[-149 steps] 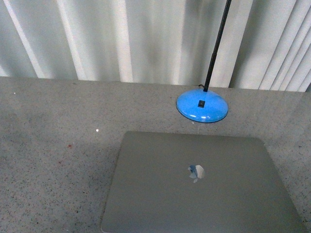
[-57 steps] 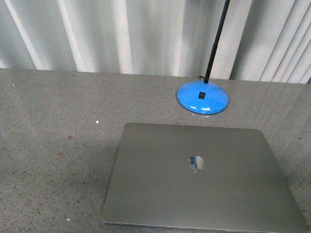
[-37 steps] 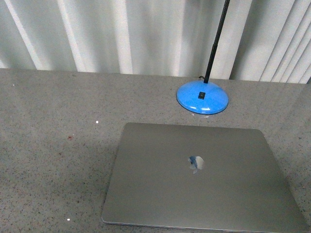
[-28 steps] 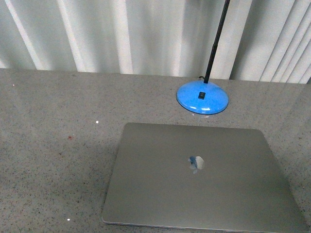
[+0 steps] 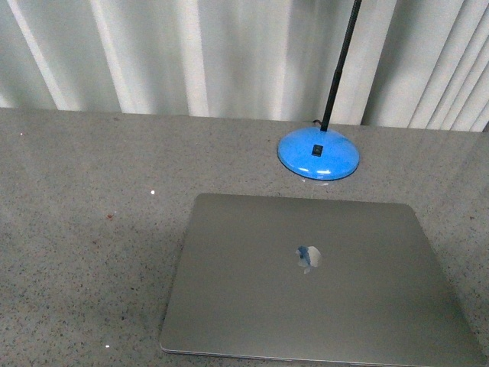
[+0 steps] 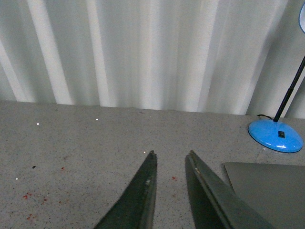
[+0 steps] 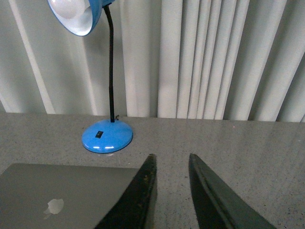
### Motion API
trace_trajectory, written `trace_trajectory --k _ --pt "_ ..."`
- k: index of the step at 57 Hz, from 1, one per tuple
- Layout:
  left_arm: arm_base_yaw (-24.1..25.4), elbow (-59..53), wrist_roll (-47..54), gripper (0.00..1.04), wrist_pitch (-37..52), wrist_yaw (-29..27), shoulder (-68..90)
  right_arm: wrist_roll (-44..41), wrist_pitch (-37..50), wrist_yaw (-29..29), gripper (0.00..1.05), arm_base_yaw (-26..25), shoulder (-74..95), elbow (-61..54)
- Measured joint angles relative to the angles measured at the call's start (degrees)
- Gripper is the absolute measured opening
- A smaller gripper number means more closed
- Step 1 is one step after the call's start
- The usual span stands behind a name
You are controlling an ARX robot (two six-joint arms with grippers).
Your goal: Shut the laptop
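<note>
The silver-grey laptop (image 5: 313, 279) lies shut and flat on the speckled grey table, its apple logo (image 5: 309, 258) facing up. Its lid also shows in the left wrist view (image 6: 269, 191) and in the right wrist view (image 7: 62, 191). Neither gripper shows in the front view. My left gripper (image 6: 171, 155) is open and empty, above bare table beside the laptop's left edge. My right gripper (image 7: 171, 156) is open and empty, above the table by the laptop's right edge. Neither touches the laptop.
A blue desk lamp's round base (image 5: 318, 158) stands just behind the laptop, its black gooseneck (image 5: 341, 61) rising up; its blue shade (image 7: 76, 14) shows in the right wrist view. White pleated curtains (image 5: 191, 53) close the back of the table (image 5: 84, 229).
Since 2.6 s ago the front view has shifted so that the laptop and lamp sit higher in the frame. Over the last second nothing has moved.
</note>
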Motion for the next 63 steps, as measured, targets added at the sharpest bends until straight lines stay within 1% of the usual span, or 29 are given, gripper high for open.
trace_trajectory --k 4,5,12,13,14,24,25,26,30,63 --pt "0.0 0.0 0.0 0.37 0.0 0.0 0.0 0.0 0.0 0.0 0.36 0.0 0.0 0.0" --pt "0.0 0.0 0.0 0.39 0.0 0.0 0.0 0.0 0.0 0.0 0.4 0.0 0.0 0.0" --pt "0.0 0.0 0.0 0.62 0.0 0.0 0.0 0.0 0.0 0.0 0.61 0.0 0.0 0.0" --pt "0.0 0.0 0.0 0.64 0.0 0.0 0.0 0.0 0.0 0.0 0.65 0.0 0.0 0.0" --pt "0.0 0.0 0.0 0.67 0.0 0.0 0.0 0.0 0.0 0.0 0.66 0.0 0.0 0.0" --pt "0.0 0.0 0.0 0.97 0.0 0.0 0.0 0.0 0.0 0.0 0.96 0.0 0.0 0.0" --pt "0.0 0.0 0.0 0.99 0.0 0.0 0.0 0.0 0.0 0.0 0.99 0.0 0.0 0.0" --pt "0.0 0.0 0.1 1.0 0.0 0.0 0.0 0.0 0.0 0.0 0.99 0.0 0.0 0.0" --pt "0.0 0.0 0.1 0.97 0.0 0.0 0.0 0.0 0.0 0.0 0.97 0.0 0.0 0.0" --pt "0.0 0.0 0.1 0.98 0.0 0.0 0.0 0.0 0.0 0.0 0.97 0.0 0.0 0.0"
